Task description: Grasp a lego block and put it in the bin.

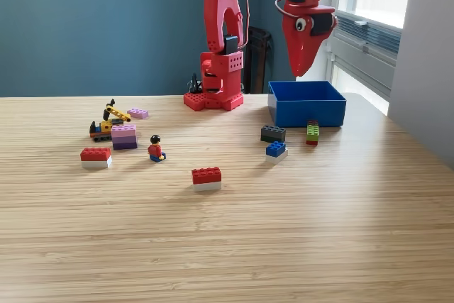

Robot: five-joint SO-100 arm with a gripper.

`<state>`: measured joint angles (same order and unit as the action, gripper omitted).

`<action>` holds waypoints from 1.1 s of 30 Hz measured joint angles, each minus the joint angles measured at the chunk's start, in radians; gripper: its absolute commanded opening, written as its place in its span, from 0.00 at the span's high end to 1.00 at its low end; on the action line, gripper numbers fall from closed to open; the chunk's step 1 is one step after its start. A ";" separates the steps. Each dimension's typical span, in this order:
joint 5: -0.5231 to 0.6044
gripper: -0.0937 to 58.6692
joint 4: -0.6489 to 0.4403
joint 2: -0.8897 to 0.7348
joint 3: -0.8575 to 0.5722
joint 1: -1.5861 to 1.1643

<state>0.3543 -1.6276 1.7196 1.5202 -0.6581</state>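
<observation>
Your red hand [301, 69] hangs above the blue bin [306, 104], tip pointing down, its two parts pressed together with nothing between them. The bin stands on the desk [284, 246] at the exterior view's right, beside the arm's base. Just in front of it lie a dark block [273, 133], a blue block [276, 149] and a green-and-red block [313, 132].

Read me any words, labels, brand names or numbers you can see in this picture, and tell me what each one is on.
None can be read. The red arm, gripper, blue bin and the bricks, such as the red-and-white brick, show no lettering. The minifigure is too small to tell any print on its torso.
</observation>
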 measured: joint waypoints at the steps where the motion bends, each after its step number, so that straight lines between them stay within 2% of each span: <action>1: -0.020 1.00 0.000 0.000 -0.014 0.057; 5: -0.091 1.00 0.000 -0.005 -0.055 0.262; 9: -0.123 1.00 0.000 -0.005 -0.064 0.347; 25: -0.114 1.00 0.002 -0.005 -0.064 0.353; 33: -0.106 1.00 0.057 -0.005 -0.041 0.353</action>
<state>0.2485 -1.5708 1.7150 1.4788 -0.3053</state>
